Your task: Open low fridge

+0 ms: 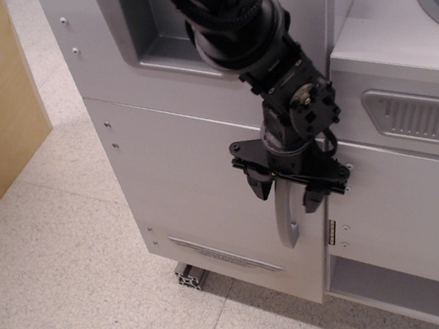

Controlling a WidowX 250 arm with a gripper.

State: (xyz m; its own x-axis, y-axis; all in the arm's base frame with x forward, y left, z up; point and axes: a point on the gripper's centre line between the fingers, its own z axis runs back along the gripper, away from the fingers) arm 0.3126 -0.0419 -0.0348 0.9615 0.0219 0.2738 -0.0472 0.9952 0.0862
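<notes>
- Currently the low fridge [199, 193] door is closed, flush with the cabinet front; opening has not begun.
- Its handle [288, 219] stands vertical near the door's right edge, just left of the brass hinges [331, 230] of the neighbouring door.
- Gripper [288, 194]: fingers spread, one on each side of the handle's upper part; contact cannot be confirmed.
- Arm [240, 28]: descends from the top of frame, wrist pointing down at the door.
- Remaining, by judgement: close on the handle, then pull the door outward.
</notes>
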